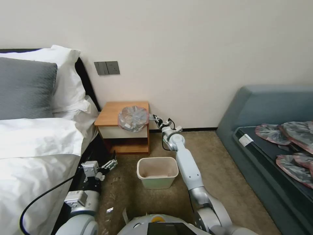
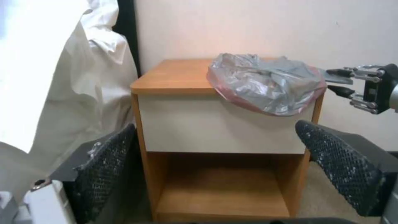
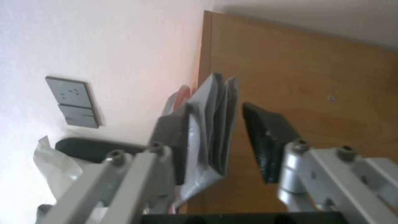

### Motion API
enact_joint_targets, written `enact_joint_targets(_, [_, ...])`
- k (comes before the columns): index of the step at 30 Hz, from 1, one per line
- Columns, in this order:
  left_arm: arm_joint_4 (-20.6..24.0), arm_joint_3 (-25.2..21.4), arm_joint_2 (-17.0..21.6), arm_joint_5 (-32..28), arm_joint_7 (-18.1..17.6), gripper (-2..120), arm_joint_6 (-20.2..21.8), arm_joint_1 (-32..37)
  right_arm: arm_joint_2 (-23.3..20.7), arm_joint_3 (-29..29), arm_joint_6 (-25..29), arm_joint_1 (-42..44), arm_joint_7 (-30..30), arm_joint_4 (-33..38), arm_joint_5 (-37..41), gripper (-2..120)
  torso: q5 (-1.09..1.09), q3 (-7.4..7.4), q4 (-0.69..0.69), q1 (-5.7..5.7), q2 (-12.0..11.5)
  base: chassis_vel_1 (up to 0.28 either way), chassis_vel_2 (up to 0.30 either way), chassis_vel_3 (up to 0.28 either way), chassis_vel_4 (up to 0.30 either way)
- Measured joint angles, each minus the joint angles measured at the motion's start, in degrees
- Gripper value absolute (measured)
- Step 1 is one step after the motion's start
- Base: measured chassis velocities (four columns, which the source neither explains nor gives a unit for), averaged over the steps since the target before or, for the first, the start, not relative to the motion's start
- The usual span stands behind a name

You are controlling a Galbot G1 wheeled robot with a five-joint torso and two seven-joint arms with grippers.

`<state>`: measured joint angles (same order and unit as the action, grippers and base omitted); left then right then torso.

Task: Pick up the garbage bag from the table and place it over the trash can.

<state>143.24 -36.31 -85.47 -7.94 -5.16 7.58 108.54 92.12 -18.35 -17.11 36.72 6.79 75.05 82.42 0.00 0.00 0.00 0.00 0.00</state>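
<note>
The table is standing between the bed and open carpet, with the trash can sitting on the floor in front of it. The garbage bag is drooping over the table's front right corner. The right gripper is bracketing the bag's folded edge, fingers apart; the left gripper is hanging low beside the bed, spread wide.

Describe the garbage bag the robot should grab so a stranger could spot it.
Beside the bed stands a wooden table. On its top, draped over the front edge, sits the garbage bag: puffed-up, crinkly grey, pinkish-red rim, unlike the flattened bags on the sofa.
</note>
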Motion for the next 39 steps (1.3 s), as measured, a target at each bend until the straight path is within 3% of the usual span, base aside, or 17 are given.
enact_joint_targets(2, [0.0, 0.0, 0.0, 0.0, 0.0, 99, 0.0, 0.0, 0.0, -0.1, -0.2, 0.0, 0.0, 0.0, 0.0, 28, 0.0, 0.0, 0.0, 0.0, 0.0, 0.0, 0.0, 0.0, 0.0])
enact_joint_targets(7, [0.0, 0.0, -0.2, 0.1, 0.0, 99, 0.0, 0.0, 0.0, -0.2, -0.9, 0.6, -0.1, 1.3, 0.2, 4, 0.0, 0.0, 0.0, 0.0, 0.0, 0.0, 0.0, 0.0, 0.0])
enact_joint_targets(9, [0.0, 0.0, -0.2, 0.1, 0.0, 99, -0.1, 0.0, 0.0, -0.2, -1.0, 0.8, -0.1, 1.9, 0.3, 0, 0.0, 0.0, 0.01, 0.0, 0.0, 0.0, 0.0, 0.0, 0.0])
enact_joint_targets(17, [0.0, 0.1, -0.3, 0.3, 0.0, 99, -0.1, 0.1, -1.6, 1.4, -1.5, 6.3, 2.3, 12.0, 0.9, 0, 0.0, 0.0, 0.01, 0.0, 0.0, 0.0, 0.0, 0.0, 0.0])
enact_joint_targets(22, [0.0, 0.6, -0.2, 0.5, 0.2, 99, -0.3, 0.2, -3.5, 2.8, -0.7, 14.5, 6.9, 22.6, 1.4, 0, 0.01, 0.0, 0.01, 0.0, 0.0, 0.0, 0.0, 0.0, 0.0])
enact_joint_targets(30, [0.0, 0.8, 1.4, -0.1, 0.2, 99, -0.4, -0.5, -5.3, 4.5, -0.4, 25.8, 8.8, 35.8, -2.2, 0, 0.01, -0.01, 0.02, -0.01, 0.0, 0.0, 0.0, 0.0, 0.0])
enact_joint_targets(36, [0.0, 0.7, 2.8, -1.0, 0.2, 99, -0.4, -1.4, -6.2, 5.8, -0.1, 30.9, 11.0, 40.9, -3.1, 0, 0.0, -0.01, -0.01, -0.01, 0.0, 0.0, 0.0, 0.0, 0.0])
enact_joint_targets(38, [0.0, 0.7, 3.3, -1.3, 0.2, 99, -0.4, -1.8, -6.4, 7.1, -0.1, 33.6, 13.2, 43.2, -4.0, 0, 0.0, -0.01, 0.04, -0.01, 0.0, 0.0, 0.0, 0.0, 0.0])
enact_joint_targets(39, [0.0, 0.8, 3.9, -1.7, 0.2, 99, -0.4, -2.6, -6.6, 7.9, -0.1, 34.9, 14.8, 44.4, -5.1, 0, 0.0, -0.01, -0.02, -0.01, 0.0, 0.0, 0.0, 0.0, 0.0])
